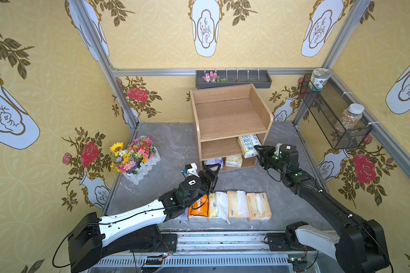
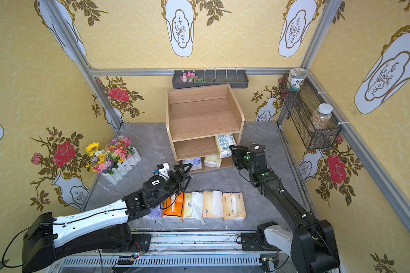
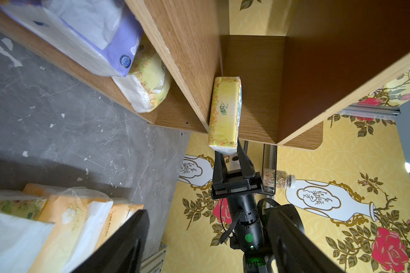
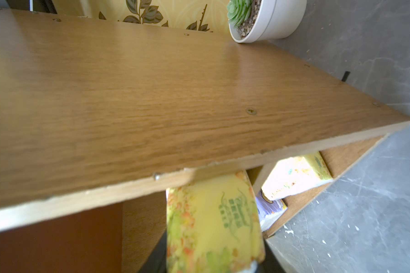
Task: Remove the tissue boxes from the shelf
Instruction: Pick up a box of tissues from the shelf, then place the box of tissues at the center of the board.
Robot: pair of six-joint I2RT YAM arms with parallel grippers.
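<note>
Grey marbled desk (image 1: pixel 171 146) fills the lower half of both top views. You will find the wooden shelf (image 1: pixel 232 123) standing on it at centre frame. Along the lower centre a row of five packs (image 1: pixel 237 205) lies side by side on the desk, the leftmost partly under the left arm (image 1: pixel 133 217).

Three packs are on the shelf:
- The green-print pack (image 1: pixel 247 144) sits at the right end of the middle tier, jutting past the front edge.
- The lavender pack (image 1: pixel 214 162) and the yellow floral pack (image 1: pixel 233 161) sit side by side on the bottom tier.

Right fingers (image 3: pixel 244 163) clamp the green-print pack's outer end. Left fingers (image 3: pixel 128 241) stand spread and empty, just in front of the bottom tier.
</note>
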